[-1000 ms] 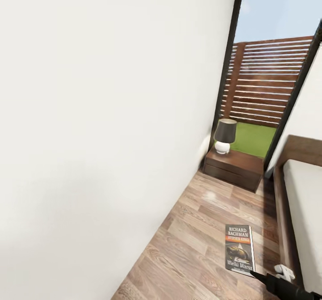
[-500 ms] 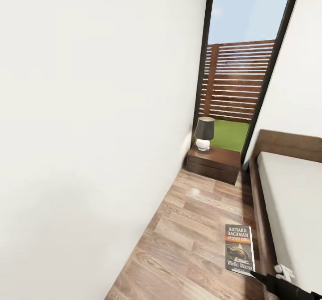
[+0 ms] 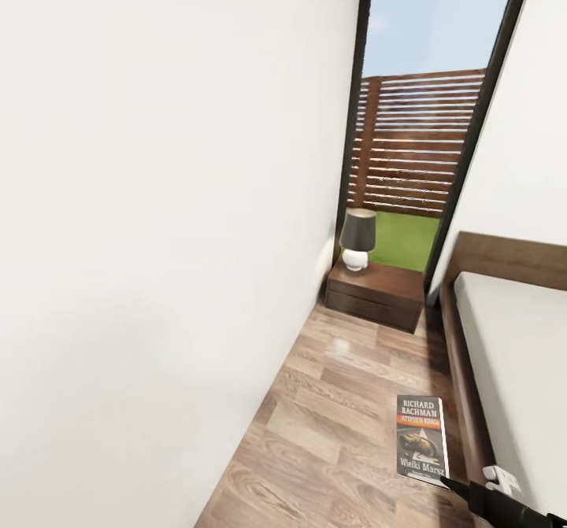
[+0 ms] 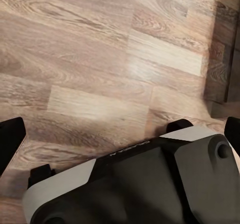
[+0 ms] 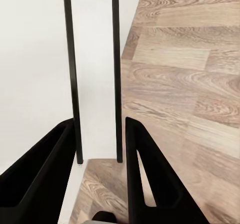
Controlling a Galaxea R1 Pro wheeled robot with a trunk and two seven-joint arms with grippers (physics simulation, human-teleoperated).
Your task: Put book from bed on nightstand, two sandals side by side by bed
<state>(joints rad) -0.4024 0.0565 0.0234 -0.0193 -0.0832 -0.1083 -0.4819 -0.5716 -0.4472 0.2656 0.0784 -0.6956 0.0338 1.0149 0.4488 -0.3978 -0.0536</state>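
Note:
The book (image 3: 421, 436), dark with white "RICHARD BACHMAN" and an orange band, hangs above the wood floor with my right gripper (image 3: 446, 479) shut on its lower edge. In the right wrist view the book (image 5: 95, 73) stands edge-on, white pages between two dark covers, pinched by the black fingers (image 5: 131, 149). A dark-brown nightstand (image 3: 376, 293) stands ahead by the window. The bed (image 3: 512, 355) with its grey mattress runs along the right. My left gripper (image 4: 120, 134) is open over bare floor. The sandals are out of view.
A white wall (image 3: 157, 237) stands close on the left, leaving a narrow floor strip between it and the bed. A dark-shaded lamp (image 3: 357, 238) sits on the nightstand. A tall dark-framed window (image 3: 417, 119) shows fence and grass. The robot's base (image 4: 150, 184) lies under the left wrist.
The camera has turned, so nightstand and window slid left in the picture and more of the bed shows. The book stays held in the right gripper.

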